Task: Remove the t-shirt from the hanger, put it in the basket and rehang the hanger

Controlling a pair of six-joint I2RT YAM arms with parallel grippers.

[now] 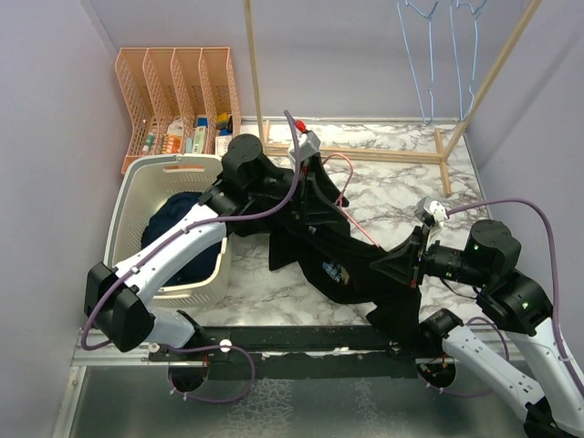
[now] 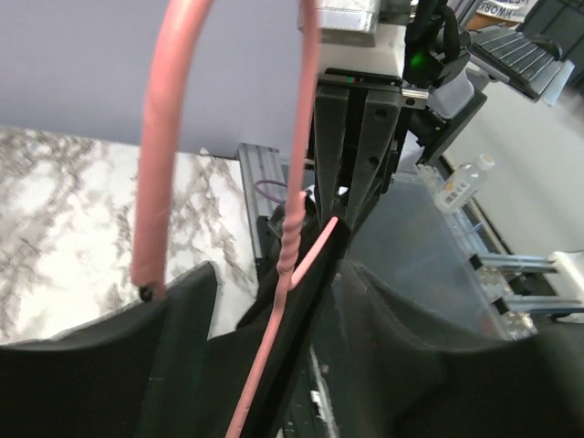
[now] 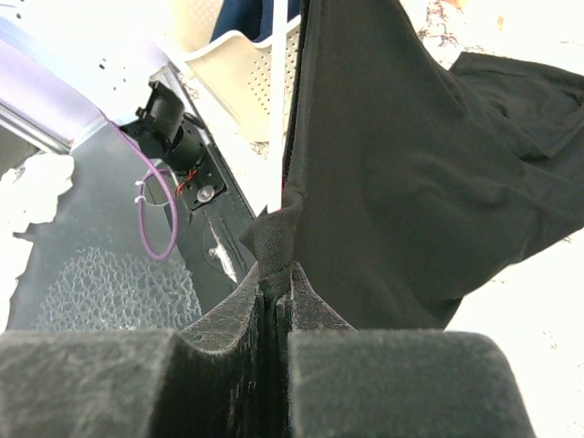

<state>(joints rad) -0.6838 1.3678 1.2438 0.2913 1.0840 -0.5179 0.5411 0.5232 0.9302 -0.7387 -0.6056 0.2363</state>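
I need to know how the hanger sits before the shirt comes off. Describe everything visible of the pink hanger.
The pink hanger looks like thin wire in a smooth pink coating: a rounded hook above a twisted neck. It lies tilted over the marble table, hook toward the back, inside the black t-shirt; part of each arm shows as a pink line along the cloth, the rest is hidden. Its neck passes between the open fingers of the left gripper; contact there cannot be judged.
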